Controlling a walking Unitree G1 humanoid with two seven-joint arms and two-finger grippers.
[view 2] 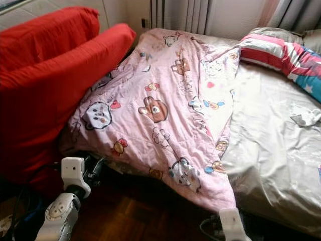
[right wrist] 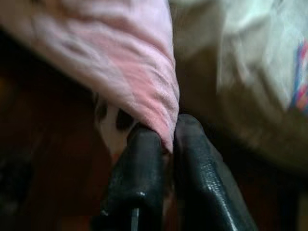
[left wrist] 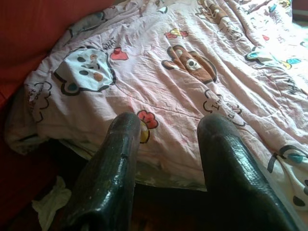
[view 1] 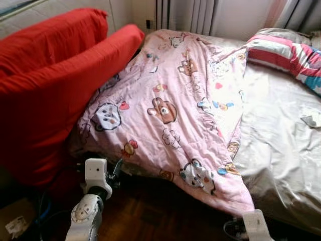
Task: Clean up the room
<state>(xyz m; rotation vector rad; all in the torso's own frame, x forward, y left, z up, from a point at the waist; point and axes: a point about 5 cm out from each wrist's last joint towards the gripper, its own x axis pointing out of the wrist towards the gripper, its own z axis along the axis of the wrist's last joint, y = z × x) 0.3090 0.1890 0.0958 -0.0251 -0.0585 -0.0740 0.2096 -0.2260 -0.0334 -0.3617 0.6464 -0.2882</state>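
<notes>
This is a bedroom in a lived-in home. A bed (view 1: 281,150) with a wrinkled beige sheet takes up most of the head views, and a child's pink quilt (view 1: 175,110) printed with cartoon bears and animals lies across it, one corner hanging over the bed edge and pinched between the fingers of the right gripper (right wrist: 163,139). Beyond that gripper, at the far end of the bed, lies a striped pillow (view 1: 286,50), with pleated curtains (view 1: 188,15) behind. Ahead of the left gripper (left wrist: 166,127) lies the quilt's near edge, with big red cushions (view 1: 50,75) leaning to its outer side. Below both grippers is dark wood parquet floor (view 1: 150,216).
</notes>
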